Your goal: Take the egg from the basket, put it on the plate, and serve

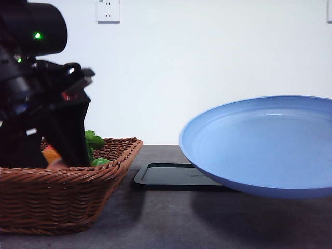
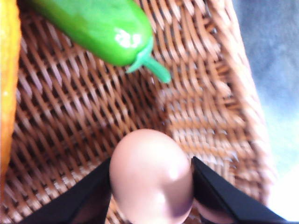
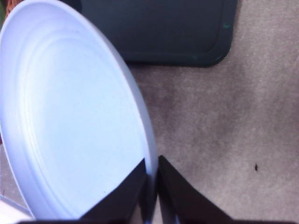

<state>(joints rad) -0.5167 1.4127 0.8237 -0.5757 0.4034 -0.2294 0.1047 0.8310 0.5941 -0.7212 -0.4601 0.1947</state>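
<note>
At far left in the front view, the black left arm (image 1: 41, 98) reaching down into the wicker basket (image 1: 62, 199), with green leaves (image 1: 93, 141) and a bit of orange showing behind its rim. In the left wrist view, left gripper (image 2: 152, 186) closed on the egg (image 2: 150, 175), one black finger (image 2: 88, 198) pressed to each side; egg low over the woven basket floor (image 2: 93, 116), whether touching it cannot be told. Beside it, a glossy green vegetable with a stem (image 2: 103, 28) and an orange-yellow one (image 2: 7, 84) at the edge. Farther right on the dark table (image 1: 166, 223), a flat black tray (image 1: 174, 175). Rightmost, the light-blue plate (image 1: 264, 142) raised clear of the table and tilted, over the tray's near edge. In the right wrist view, right gripper (image 3: 150, 186) pinched shut on the plate's rim (image 3: 140, 121), fingers on either face of it.
</note>
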